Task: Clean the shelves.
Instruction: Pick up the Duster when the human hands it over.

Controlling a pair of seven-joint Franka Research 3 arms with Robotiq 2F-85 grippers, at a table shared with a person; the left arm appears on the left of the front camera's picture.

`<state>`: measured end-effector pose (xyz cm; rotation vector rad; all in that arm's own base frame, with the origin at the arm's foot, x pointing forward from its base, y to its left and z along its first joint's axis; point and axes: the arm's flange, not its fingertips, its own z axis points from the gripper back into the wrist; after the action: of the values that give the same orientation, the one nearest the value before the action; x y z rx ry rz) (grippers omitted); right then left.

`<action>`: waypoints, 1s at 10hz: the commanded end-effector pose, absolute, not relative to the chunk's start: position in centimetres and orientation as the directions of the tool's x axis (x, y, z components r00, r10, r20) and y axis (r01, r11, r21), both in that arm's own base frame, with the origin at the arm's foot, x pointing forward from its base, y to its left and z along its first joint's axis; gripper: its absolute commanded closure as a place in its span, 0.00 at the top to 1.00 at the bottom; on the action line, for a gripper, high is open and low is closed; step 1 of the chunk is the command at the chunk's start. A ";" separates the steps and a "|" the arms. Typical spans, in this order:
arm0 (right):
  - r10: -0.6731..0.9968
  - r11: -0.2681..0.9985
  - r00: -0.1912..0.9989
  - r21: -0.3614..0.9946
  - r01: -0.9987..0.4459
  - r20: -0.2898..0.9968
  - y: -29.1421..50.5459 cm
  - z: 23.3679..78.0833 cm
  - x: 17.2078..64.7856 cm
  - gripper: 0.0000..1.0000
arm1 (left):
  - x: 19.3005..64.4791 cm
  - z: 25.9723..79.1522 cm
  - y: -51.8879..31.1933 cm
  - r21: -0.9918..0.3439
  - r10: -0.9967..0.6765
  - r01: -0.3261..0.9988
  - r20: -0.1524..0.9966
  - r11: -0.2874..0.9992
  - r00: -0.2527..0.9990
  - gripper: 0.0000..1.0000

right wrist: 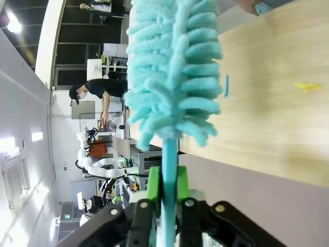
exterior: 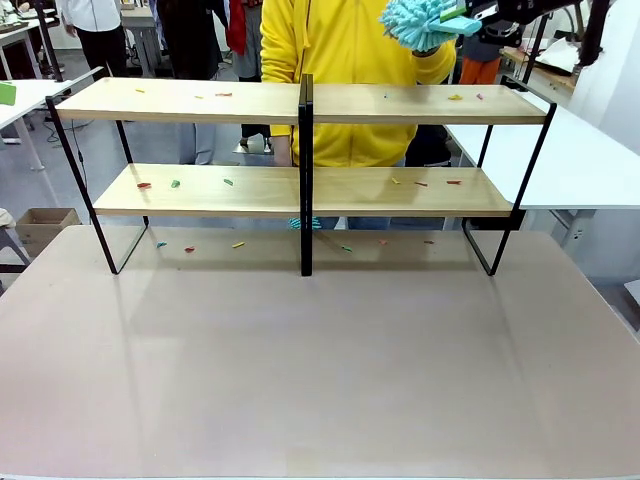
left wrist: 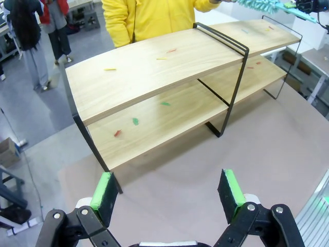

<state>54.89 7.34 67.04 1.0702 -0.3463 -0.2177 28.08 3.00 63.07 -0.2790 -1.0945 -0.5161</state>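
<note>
Shelves (exterior: 200,100) of two light-wood boards in a thin black frame are stood across the far part of the table (exterior: 320,380), and a person in a yellow top (exterior: 340,60) is seen close behind them. The right pincer (right wrist: 168,182) is clamped on the thin handle of a fluffy turquoise duster (right wrist: 175,77), with the green pads pressed against the handle from both sides. The duster head is held in the air over the right end of the upper board, apart from the wood. The left pincer (left wrist: 167,185) is spread wide with nothing between its pads, and it is held above the bare table in front of the left end of the shelves. Small coloured scraps (exterior: 143,185) are scattered on both boards: a few red, yellow and blue bits on the upper one, and red and green bits on the lower one at either side of the black centre post. More scraps are seen on the table beneath the lower board.
</note>
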 end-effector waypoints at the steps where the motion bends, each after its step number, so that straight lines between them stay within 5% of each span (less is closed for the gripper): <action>1: -0.336 0.485 0.925 0.875 0.007 0.178 7.2 67.0 54.8 0.00 | 28.1 63.1 3.0 0.033 -0.254 0.519 0.897 0.854 0.362 1.00; 6: -0.325 0.462 0.921 0.886 -0.043 0.214 4.1 67.9 52.1 0.00 | 28.1 63.1 3.0 0.033 -0.254 0.519 0.897 0.854 0.362 1.00; 8: -0.156 0.437 0.947 0.879 -0.190 0.282 -1.7 71.2 44.8 0.00 | 28.1 63.1 3.0 0.033 -0.254 0.519 0.897 0.854 0.362 1.00; 10: 0.029 0.427 0.979 0.883 -0.196 0.203 -9.5 72.5 33.9 0.00 | 28.1 63.1 3.0 0.033 -0.254 0.519 0.897 0.854 0.362 1.00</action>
<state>38.23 -5.46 72.88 1.1324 -0.2561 0.0552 27.99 3.05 63.16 -0.2807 -1.0981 -0.5163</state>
